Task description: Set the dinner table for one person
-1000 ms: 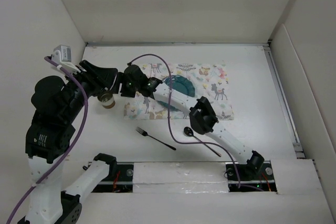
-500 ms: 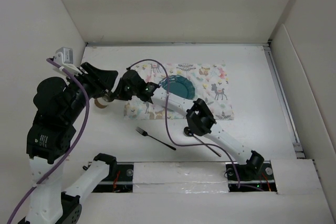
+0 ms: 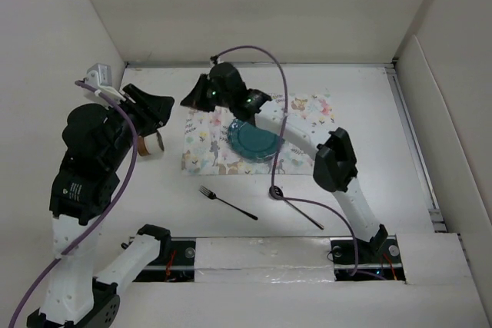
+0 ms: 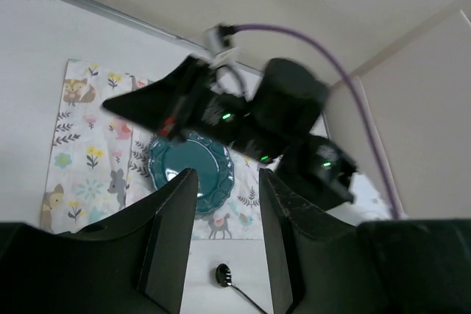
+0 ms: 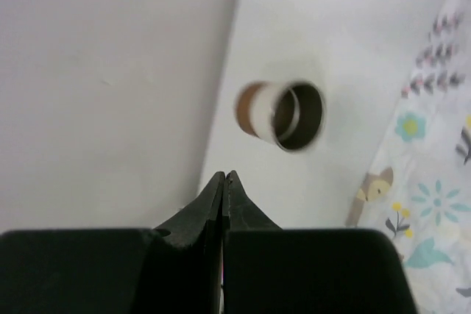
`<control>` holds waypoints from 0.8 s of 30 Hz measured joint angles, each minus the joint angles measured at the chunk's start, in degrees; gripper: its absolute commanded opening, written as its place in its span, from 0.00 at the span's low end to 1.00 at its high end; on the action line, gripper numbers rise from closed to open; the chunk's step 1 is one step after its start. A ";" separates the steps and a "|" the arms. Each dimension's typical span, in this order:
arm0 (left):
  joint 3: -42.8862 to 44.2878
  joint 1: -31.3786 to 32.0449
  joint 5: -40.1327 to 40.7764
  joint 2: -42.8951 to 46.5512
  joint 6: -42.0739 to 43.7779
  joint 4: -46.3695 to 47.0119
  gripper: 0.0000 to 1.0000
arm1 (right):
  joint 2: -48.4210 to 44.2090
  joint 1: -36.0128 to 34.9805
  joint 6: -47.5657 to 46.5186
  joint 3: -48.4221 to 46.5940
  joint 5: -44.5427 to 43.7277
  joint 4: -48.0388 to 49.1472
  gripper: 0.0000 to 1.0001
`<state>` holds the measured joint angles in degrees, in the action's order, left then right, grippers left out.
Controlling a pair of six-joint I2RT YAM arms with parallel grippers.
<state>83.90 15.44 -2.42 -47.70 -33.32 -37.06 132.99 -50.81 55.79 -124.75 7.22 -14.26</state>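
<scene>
Counts, overhead view:
- 1 large plain white table (image 3: 369, 113), fills mid frame.
- 1 animal-print rectangular cloth placemat (image 3: 204, 140), centre.
- 1 round teal scalloped plate (image 3: 254, 142), centre.
- 1 small cream-and-brown cylindrical cup (image 3: 154, 146), left of centre.
- 1 dark metal fork (image 3: 228, 203), lower centre.
- 1 dark metal spoon (image 3: 301, 213), lower centre, right of fork.
- 2 black-and-white robot arms: one on the left side (image 3: 84, 174), one on the right (image 3: 338, 174).
- 2 black two-finger grippers: left gripper (image 4: 228, 182), right gripper (image 5: 224, 176).
</scene>
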 measured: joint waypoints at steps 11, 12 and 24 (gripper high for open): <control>-1.03 0.00 4.15 -2.60 -0.24 0.63 0.36 | 9.35 2.78 -8.07 -12.48 10.23 4.50 0.72; -0.92 -0.02 4.17 -2.86 -0.24 0.09 0.36 | 12.92 2.01 -8.31 -15.37 10.97 4.48 0.74; 0.46 0.00 4.17 -4.55 1.25 -6.71 0.35 | 32.52 -3.19 -3.34 -25.33 12.15 11.72 0.78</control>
<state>84.36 15.44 1.76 -52.25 -32.08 -43.77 165.51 -54.00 52.45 -150.08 19.38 -2.55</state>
